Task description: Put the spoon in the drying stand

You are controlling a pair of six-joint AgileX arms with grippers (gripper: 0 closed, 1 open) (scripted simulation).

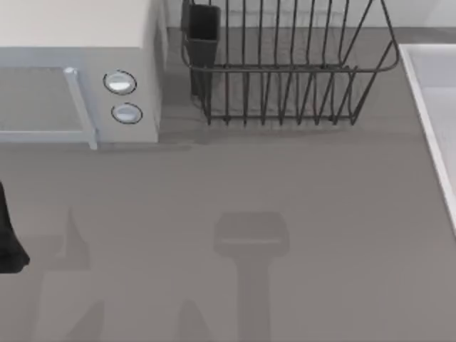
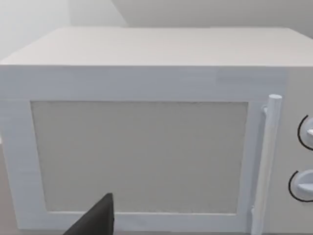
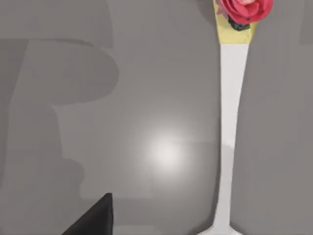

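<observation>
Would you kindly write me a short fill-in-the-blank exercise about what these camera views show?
1. The spoon has a white handle topped by a red ____.
2. The white box beside the drying stand carries ____ round knobs.
3. The dark utensil cup sits at the stand's corner nearest the white ____.
4. The spoon lies flat on the grey ____.

Missing words: rose; two; box; table

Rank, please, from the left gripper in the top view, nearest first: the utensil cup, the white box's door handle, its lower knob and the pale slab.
From the left gripper, at the left edge:
1. door handle, on the white box.
2. lower knob, right of that handle.
3. utensil cup, the drying stand's left corner.
4. pale slab, far right edge.
</observation>
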